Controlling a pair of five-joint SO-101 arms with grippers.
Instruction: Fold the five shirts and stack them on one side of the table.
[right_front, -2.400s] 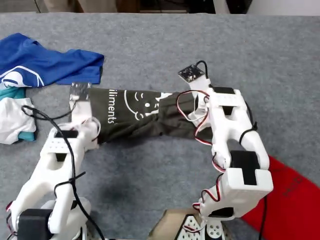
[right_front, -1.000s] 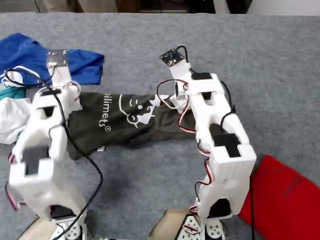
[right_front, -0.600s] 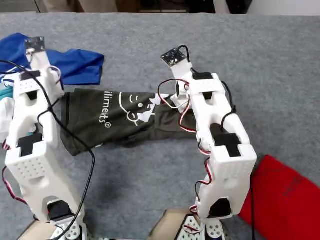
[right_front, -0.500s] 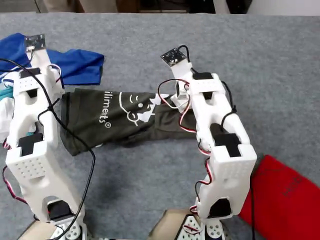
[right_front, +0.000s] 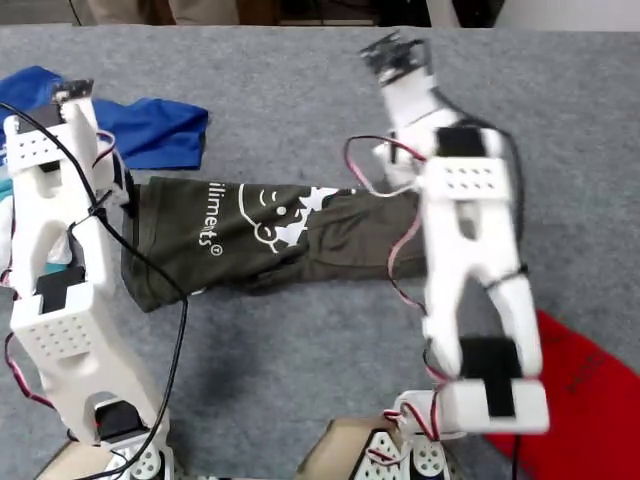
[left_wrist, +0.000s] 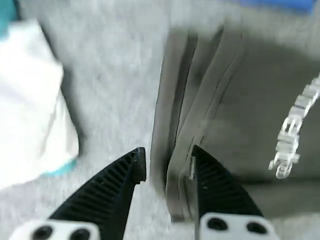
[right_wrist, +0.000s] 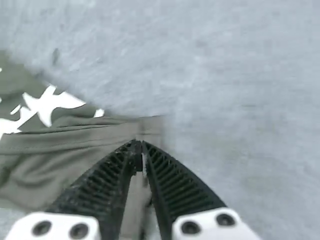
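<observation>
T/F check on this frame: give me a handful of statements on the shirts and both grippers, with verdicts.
1. The left gripper is shut. False: it is open, its fingers straddling the folded edge of the dark green shirt.
2. A red shirt lies by the right arm's base. True.
3. The blue shirt is stacked on the dark green shirt. False: it lies on the table behind it.
4. The right gripper gapes wide. False: it is shut, tips at the dark green shirt's edge.
5. A white garment lies beside the left gripper. True.
</observation>
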